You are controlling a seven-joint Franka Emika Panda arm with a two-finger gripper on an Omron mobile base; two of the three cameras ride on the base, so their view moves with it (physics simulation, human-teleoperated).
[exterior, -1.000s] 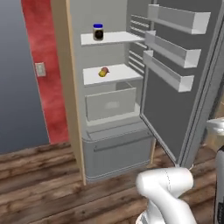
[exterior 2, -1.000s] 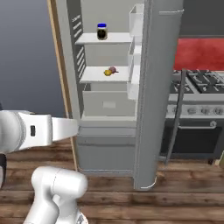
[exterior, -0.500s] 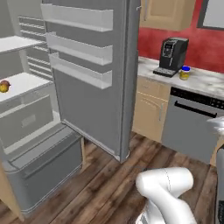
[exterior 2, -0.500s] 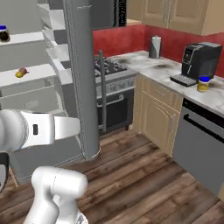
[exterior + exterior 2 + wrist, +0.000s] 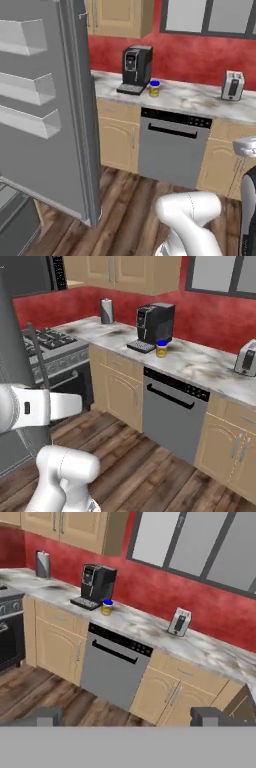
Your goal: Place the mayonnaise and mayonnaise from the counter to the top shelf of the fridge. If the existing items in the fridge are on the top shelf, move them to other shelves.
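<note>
One mayonnaise (image 5: 155, 88) jar with a blue lid and a yellowish label stands on the marbled counter (image 5: 200, 102), just right of a black coffee machine (image 5: 135, 67). It appears again in the right base view as the mayonnaise (image 5: 161, 349) and, far off, in the hand view as the mayonnaise (image 5: 107, 607). My gripper (image 5: 127, 718) is open, its fingertips (image 5: 47, 716) wide apart with nothing between them, well short of the counter (image 5: 150, 629). The fridge door (image 5: 50, 110) stands open at the left. The top shelf and the existing items are out of view.
A toaster (image 5: 232, 85) sits further right on the counter. A grey dishwasher (image 5: 172, 150) is set under the jar. The stove (image 5: 45, 348) and a paper towel holder lie to the left. Wooden floor (image 5: 150, 471) stretches before the cabinets.
The base has turned right, so the whole view has swung from the open fridge interior, where a blue-lidded jar stood on the upper shelf, past the door to the counter.
</note>
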